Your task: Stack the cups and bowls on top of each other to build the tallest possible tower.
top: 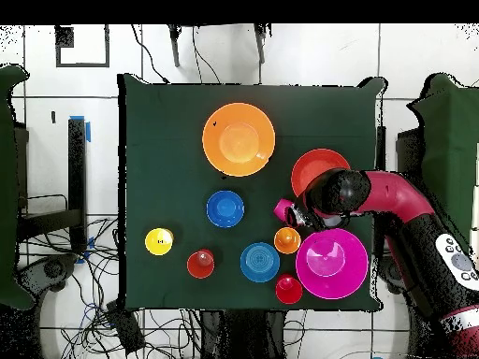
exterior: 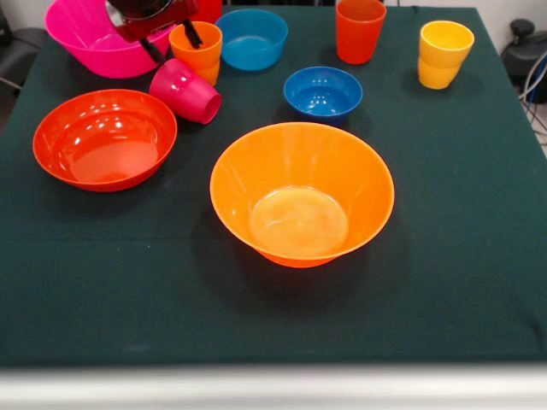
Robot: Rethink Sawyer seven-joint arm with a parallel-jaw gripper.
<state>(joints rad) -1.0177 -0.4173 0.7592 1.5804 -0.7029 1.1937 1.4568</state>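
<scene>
The big orange bowl (exterior: 302, 193) sits empty mid-worktop, well apart from the cups. The pink cup (exterior: 185, 90) lies tipped on its side, just below the claw (exterior: 174, 44), whose fingers hang spread, grasping nothing

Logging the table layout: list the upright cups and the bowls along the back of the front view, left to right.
big pink bowl → orange cup → red cup → light blue bowl → red-orange cup → yellow cup. The pink cup lying on its side and the gripper overlap the orange cup, so they are left out.
</scene>
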